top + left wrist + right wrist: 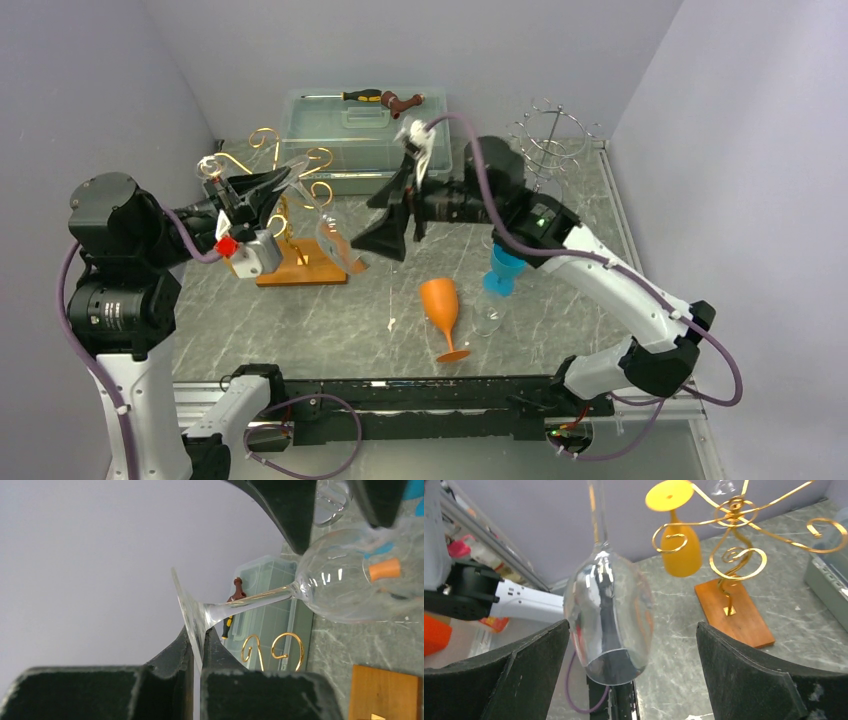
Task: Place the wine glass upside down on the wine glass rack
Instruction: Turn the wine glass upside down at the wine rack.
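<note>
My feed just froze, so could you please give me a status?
Left gripper, jaws shut on wine glass foot. Right gripper, jaws open just short of bowl. Not yet on rack.

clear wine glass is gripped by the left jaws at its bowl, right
No. The left gripper grips the clear wine glass by its flat foot, not its bowl. The left wrist view shows the foot edge-on between the jaws, bowl well clear.

Table: grey marbled top (pixel 560 330).
Far: clear plastic box (pixel 365 140); silver wire rack (pixel 550 140) at far right.
Left: gold rack (pixel 300 265) on its wooden base.
Near centre: orange wine glass (pixel 441 303), small clear glass (pixel 488 318), blue cup (pixel 503 270).
</note>
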{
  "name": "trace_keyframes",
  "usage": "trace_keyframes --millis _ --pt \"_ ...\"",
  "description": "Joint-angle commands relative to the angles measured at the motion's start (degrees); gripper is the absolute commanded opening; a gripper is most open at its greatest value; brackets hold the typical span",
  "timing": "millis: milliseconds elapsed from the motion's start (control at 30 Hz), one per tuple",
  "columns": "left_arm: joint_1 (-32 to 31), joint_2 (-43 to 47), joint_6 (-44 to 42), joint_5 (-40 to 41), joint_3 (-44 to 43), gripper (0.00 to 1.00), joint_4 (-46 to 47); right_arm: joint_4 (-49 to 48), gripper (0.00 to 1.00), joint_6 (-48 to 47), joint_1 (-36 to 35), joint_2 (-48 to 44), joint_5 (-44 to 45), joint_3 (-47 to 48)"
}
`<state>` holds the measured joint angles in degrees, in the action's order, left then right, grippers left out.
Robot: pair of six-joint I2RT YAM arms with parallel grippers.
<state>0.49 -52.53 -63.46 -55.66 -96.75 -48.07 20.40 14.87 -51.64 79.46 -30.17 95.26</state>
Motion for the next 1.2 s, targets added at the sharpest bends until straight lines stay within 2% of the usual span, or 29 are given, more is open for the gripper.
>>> trace_keyframes --millis 0,233,567,667,767,900,933,967,1100,1167 --pt "-0.14 1.02 -6.85 -4.37 0.41 0.0 1.82 -7.87 1.0 -6.02 -4.7 -0.85 3.84 -3.41" --pt "-0.1 1.88 -10.05 -5.56 1.62 0.0 0.09 -15.88 1.0 -5.06 -6.29 -0.73 2.33 -9.34" --pt "-0.14 3.52 -13.97 -7.62 2.36 0.0 -1.57 -22.58 1.0 -3.73 -7.77 1.22 3.49 -13.41" --pt "-0.14 4.12 -15.55 -8.14 2.89 0.0 -3.19 -23.75 0.88 -3.4 -7.86 2.2 3.11 -13.25" --pt "-0.14 4.72 -17.26 -8.26 3.37 0.0 -6.41 -26.17 0.64 -2.15 -8.0 2.66 3.32 -14.4" --pt "-0.14 6.16 -19.34 -8.18 5.26 0.0 -9.59 -31.07 0.45 -0.88 -8.39 2.79 4.73 -18.56" --pt "-0.14 6.52 -19.83 -7.88 5.67 0.02 -10.29 -32.26 0.42 -0.39 -8.42 2.7 5.45 -19.49" --pt "-0.14 6.82 -19.84 -7.62 6.03 0.08 -10.77 -33.73 0.4 0.33 -8.47 2.72 6.25 -20.37" --pt "-0.15 7.69 -16.93 -6.08 5.87 0.52 -11.88 -36.48 0.39 1.91 -8.48 3.2 8.45 -22.46" --pt "-0.14 8.21 -15.01 -5.09 5.46 0.65 -12.68 -36.78 0.39 2.09 -8.48 3.76 9.02 -22.53"
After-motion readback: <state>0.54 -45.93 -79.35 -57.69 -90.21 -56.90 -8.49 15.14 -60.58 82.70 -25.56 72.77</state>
